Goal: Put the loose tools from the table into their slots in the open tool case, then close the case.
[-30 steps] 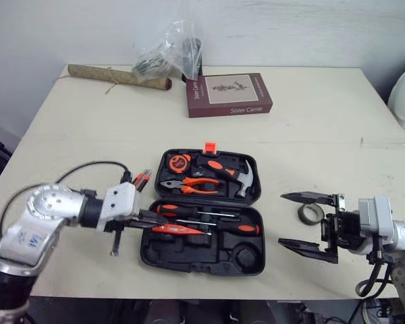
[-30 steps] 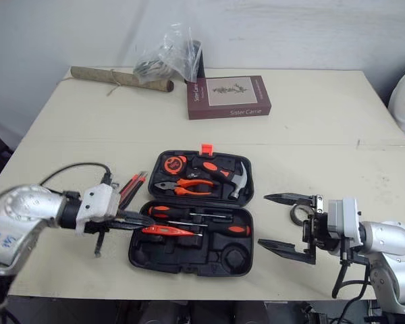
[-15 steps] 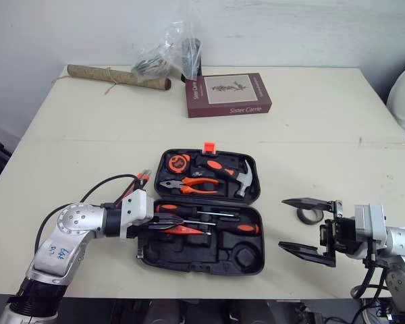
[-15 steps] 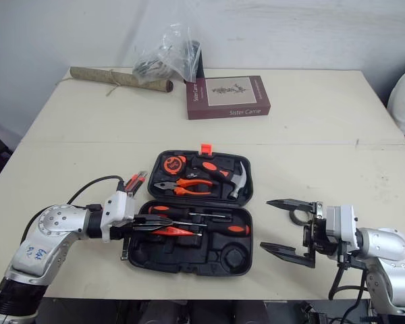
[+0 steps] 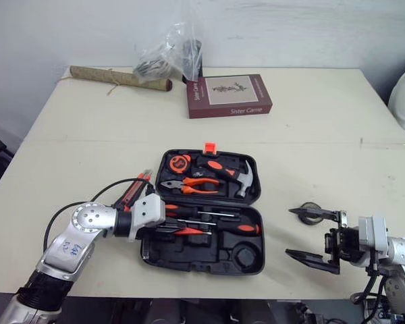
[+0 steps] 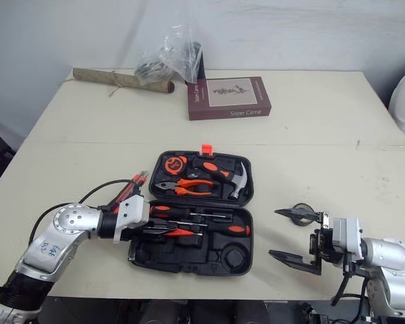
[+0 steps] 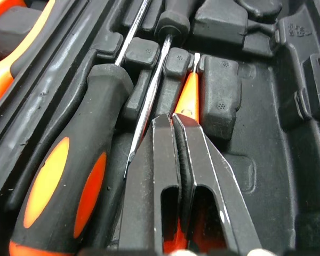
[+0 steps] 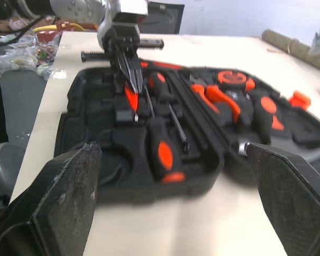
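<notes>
Cream counter (image 5: 324, 128) is backed by a white wall, and the open tool case (image 5: 189, 255) is set at its middle. In the case's near half an orange screwdriver (image 5: 191, 231) lies with its handle end beneath the left tool (image 7: 173, 118), whose fingers are clenched shut and empty. The screwdriver's long axis is laid from 9 to 3 o'clock, tip toward 3, parallel to two black-and-orange screwdrivers (image 5: 237, 228) just beside it at 12 o'clock. A red-and-black loose tool is seen on the counter at 11 o'clock of the left tool, beside the case's edge. At 3 o'clock of the case the right tool (image 5: 290, 233) is held spread wide and empty, a dark ring (image 5: 310, 204) lying behind its far finger. A hammer (image 5: 243, 177) and pliers (image 5: 192, 185) are seated in the far half.
</notes>
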You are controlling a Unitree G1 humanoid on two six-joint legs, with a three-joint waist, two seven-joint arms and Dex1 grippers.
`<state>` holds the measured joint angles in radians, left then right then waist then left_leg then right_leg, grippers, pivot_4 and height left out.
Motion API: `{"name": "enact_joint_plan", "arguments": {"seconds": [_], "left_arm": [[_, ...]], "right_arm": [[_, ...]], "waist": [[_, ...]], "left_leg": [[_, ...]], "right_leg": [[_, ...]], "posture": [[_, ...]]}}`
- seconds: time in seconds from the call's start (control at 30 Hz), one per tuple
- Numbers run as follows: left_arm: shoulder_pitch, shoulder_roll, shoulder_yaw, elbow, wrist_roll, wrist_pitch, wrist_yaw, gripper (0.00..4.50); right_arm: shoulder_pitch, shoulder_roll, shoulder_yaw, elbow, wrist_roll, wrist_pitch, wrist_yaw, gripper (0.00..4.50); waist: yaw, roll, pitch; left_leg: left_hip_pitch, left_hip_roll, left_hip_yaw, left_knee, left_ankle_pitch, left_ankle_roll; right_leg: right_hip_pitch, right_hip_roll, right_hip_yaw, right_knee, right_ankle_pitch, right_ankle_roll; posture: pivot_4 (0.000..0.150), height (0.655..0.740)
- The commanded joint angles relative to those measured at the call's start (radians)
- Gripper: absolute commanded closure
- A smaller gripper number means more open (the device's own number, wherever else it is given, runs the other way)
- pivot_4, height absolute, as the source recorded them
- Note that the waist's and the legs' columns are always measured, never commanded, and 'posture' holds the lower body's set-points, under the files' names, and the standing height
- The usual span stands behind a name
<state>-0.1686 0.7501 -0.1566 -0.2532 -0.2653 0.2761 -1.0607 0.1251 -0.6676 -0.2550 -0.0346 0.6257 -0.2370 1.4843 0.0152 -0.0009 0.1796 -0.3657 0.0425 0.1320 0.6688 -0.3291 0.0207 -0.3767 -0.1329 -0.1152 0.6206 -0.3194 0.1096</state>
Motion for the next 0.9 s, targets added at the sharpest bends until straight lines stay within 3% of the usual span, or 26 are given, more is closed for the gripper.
{"name": "enact_joint_plan", "arguments": {"seconds": [0.03,0.23,0.33,0.43,0.53,0.8,0.9], "left_arm": [[0.058,0.024,-0.033,0.044,0.057,-0.031,-0.013,4.47],[0.068,-0.024,0.028,0.061,0.018,-0.149,0.033,4.47],[0.066,-0.088,0.144,0.011,-0.142,-0.185,0.03,4.47],[0.093,-0.07,0.277,-0.053,-0.26,-0.125,0.034,4.47],[0.177,-0.017,0.456,-0.048,-0.311,-0.074,0.058,3.68],[0.437,0.057,0.909,0.353,-0.226,-0.225,0.072,0.13],[0.493,0.072,0.987,0.517,-0.164,-0.327,0.112,0.05]], "right_arm": [[0.006,0.004,-0.035,0.043,0.016,-0.063,0.05,0.0],[0.006,0.007,-0.064,0.135,0.022,-0.149,0.084,0.0],[-0.013,-0.01,-0.096,0.18,0.019,-0.175,0.074,0.0],[-0.027,-0.046,-0.157,0.244,0.028,-0.188,0.069,0.0],[-0.029,-0.104,-0.241,0.38,0.02,-0.232,0.091,0.0],[-0.059,-0.291,-0.414,0.909,-0.042,-0.386,0.047,0.0],[-0.061,-0.339,-0.43,1.022,-0.064,-0.418,0.039,0.0]], "waist": [[-0.006,0.002,-0.002],[-0.014,0.002,-0.002],[-0.016,0.002,-0.002],[-0.018,0.001,-0.001],[-0.02,0.001,-0.001],[-0.028,-0.002,0.0],[-0.036,-0.002,0.0]], "left_leg": [[0.001,0.0,0.001,0.0,0.0,0.0],[0.002,0.0,0.001,-0.001,0.0,0.0],[0.002,0.0,0.001,-0.001,0.0,0.0],[0.0,0.001,0.001,0.0,0.0,0.0],[0.0,0.002,0.001,0.0,0.0,-0.001],[0.005,0.002,0.006,-0.001,-0.004,0.001],[0.006,0.002,0.009,-0.003,-0.006,0.001]], "right_leg": [[0.0,0.0,0.0,0.0,0.0,0.0],[0.001,-0.001,0.005,0.0,0.0,0.0],[0.001,-0.001,0.006,0.0,0.0,0.0],[0.0,-0.002,0.007,0.0,0.0,0.0],[0.0,-0.003,0.007,0.0,0.0,0.0],[0.001,-0.002,0.002,-0.002,-0.001,-0.001],[0.0,-0.01,0.004,-0.002,-0.001,-0.002]], "posture": [[0.15,0.74],[0.15,0.74],[0.15,0.74],[0.15,0.74],[0.15,0.74],[0.15,0.74],[0.15,0.74]]}}
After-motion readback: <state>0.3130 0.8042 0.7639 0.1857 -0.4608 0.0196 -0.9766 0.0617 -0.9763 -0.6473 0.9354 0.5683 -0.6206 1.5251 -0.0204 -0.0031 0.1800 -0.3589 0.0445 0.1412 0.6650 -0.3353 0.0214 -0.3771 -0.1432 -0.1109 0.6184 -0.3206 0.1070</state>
